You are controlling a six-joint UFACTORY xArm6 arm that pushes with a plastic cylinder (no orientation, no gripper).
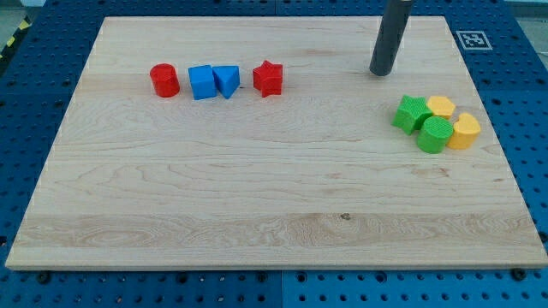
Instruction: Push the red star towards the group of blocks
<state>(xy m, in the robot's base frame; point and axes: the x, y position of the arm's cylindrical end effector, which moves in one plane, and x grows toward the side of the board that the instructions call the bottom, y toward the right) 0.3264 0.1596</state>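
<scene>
Board (pixel 257 214), one: no claw is fitted, so no open or closed state applies; only my tip (pixel 380 73) is seen, upper right, well apart from the red star (pixel 268 79) at upper centre. Just left of the star: blue wedge (pixel 227 80), blue cube (pixel 202 82), red cylinder (pixel 164 80). Right: green and yellow group (pixel 437 123). Risk judged: which group is meant is unclear; an off-centre push may spin the star aside, and the tip stands on the star's right, wrong for pushing it rightward.

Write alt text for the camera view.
My tip rests on the wooden board, right of the red star and above the green and yellow blocks. Left of the star sit two blue blocks and a red cylinder.
</scene>
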